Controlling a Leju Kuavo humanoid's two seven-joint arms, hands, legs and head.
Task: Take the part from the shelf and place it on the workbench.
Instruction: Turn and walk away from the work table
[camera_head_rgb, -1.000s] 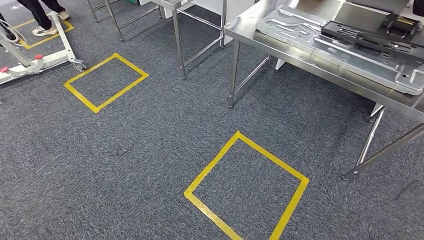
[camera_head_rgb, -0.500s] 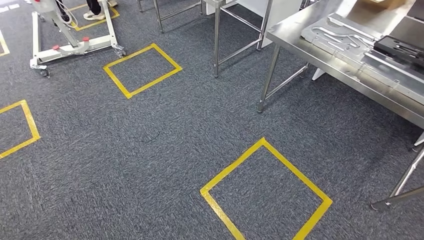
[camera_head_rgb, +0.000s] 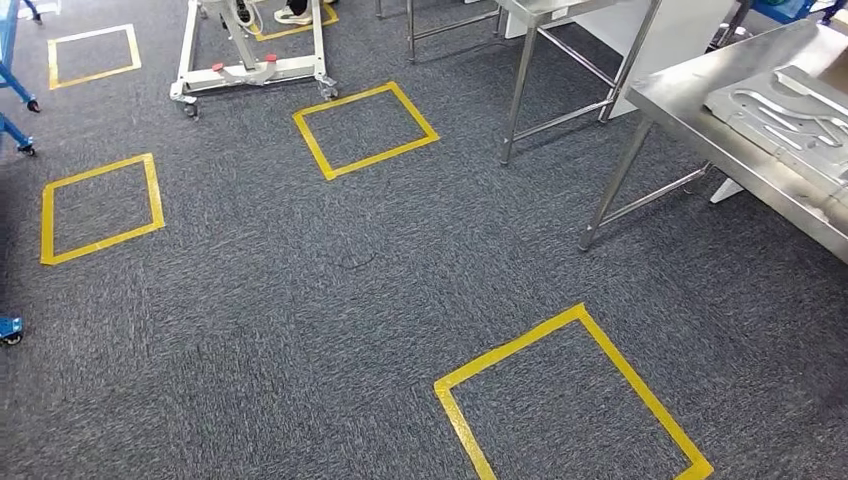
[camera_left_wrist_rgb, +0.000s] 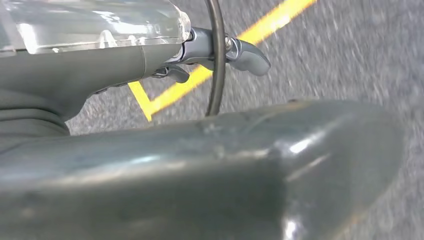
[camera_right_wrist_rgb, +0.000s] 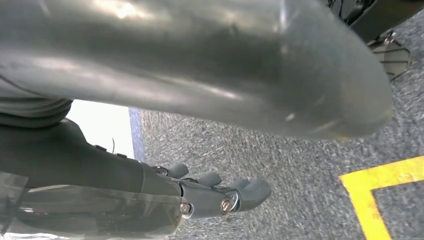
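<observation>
Step in hand: I judge I'm on the walking leg of the job, with the pick from the shelf not yet made.
Left robot hand (camera_left_wrist_rgb: 150, 60): hanging over the grey speckled carpet (camera_head_rgb: 300, 300), fingers stretched out and apart, holding nothing.
Right robot hand (camera_right_wrist_rgb: 165, 195): the same, fingers loose and extended over the carpet, nothing in them.
The part: I can't place it yet, and I can't pick out the shelf either. A blue wheeled frame (camera_head_rgb: 8, 328) peeks in at the left edge, but I can't tell whether it belongs to the shelf.
Drop-off: the stainless steel desk (camera_head_rgb: 690, 105) stands to my right. A silvery pressed sheet-metal panel (camera_head_rgb: 790, 110) with raised channels already lies flat on it. Whether that is the same kind of part, I can't say.
Floor marks: the nearest yellow tape square (camera_head_rgb: 510, 346) is just ahead and right. More squares sit farther off, near a white wheeled frame (camera_head_rgb: 250, 70).
Doing it well: stand square inside a marked box before reaching, I'd say.
Hands: keep both wide until the part is in plain sight.
Watch out: the desk's steel legs are near my right side, so give them room.
</observation>
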